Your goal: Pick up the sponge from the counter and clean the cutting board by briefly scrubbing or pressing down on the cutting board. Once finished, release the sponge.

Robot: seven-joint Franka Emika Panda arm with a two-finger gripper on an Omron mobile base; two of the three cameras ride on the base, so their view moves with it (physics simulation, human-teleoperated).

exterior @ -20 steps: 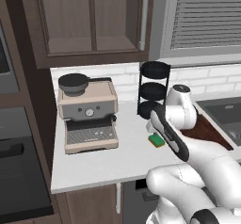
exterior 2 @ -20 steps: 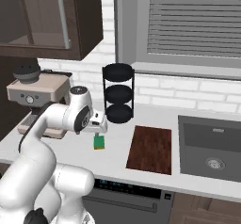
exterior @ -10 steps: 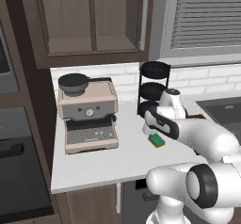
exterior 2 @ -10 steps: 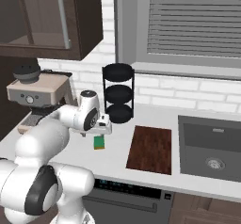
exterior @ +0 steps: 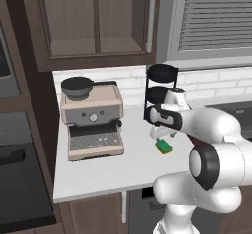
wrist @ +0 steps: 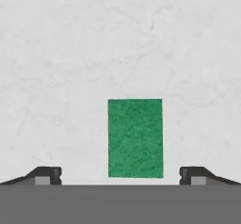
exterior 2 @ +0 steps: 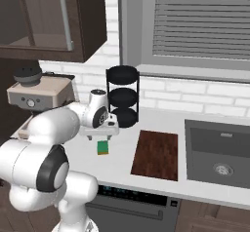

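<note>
No readable brand or writing on the coffee machine (exterior: 91, 116) or elsewhere. Pale marbled counter (exterior: 113, 169) under dark wood cabinets (exterior: 93, 21), white brick wall behind, black round rack (exterior 2: 122, 96) at the back, sink (exterior 2: 220, 150) just beside the cutting board (exterior 2: 156, 153). Claw (wrist: 120, 173) spread wide and holding nothing, hanging right above the sponge (wrist: 135, 137), which lies flat on the counter between the two fingertips (wrist: 47, 175), apart from the cutting board

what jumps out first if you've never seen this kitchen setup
The white arm dominates, its open gripper poised right above the green sponge on the white counter. Right of the sponge in the right base view lies the dark reddish cutting board. A beige coffee machine and a black three-tier rack stand along the back.
</note>
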